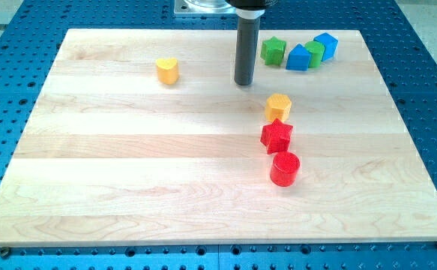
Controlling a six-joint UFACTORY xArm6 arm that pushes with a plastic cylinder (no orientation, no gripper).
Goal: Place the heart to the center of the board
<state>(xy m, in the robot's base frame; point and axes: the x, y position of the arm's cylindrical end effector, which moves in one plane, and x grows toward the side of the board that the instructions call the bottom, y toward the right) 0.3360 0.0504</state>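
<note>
Board [128, 172] of pale wood lies on a blue perforated table [428, 112]; you see it whole, its near edge along the view's bottom. Heart, the yellow heart block [168, 70], sits in the board's upper left part, alone, well apart from every other block and from the board's middle; nothing touches it. My tip [243, 83] stands on the wood in the upper middle, to the view's right of the yellow heart with bare board between them; the rod [246, 49] rises straight from it to the view's top edge. You will find no jaws on this rod, so there is no open or closed state to log; the tip touches no block.

Other blocks, for your record: a green star block [273, 51] just right of the rod, near the top edge of the board; a blue block [298, 58], a green block [315, 52] and a second blue block [326, 45] crowd together to its right, touching or nearly so; their exact shapes cannot be told from this angle. Below and right of the tip a yellow hexagon block [278, 107] sits; a red star block [276, 136] lies just beneath it, touching or almost; a red cylinder [285, 168] stands a little lower, close by but apart; these three form a short column right of the board's centre.
</note>
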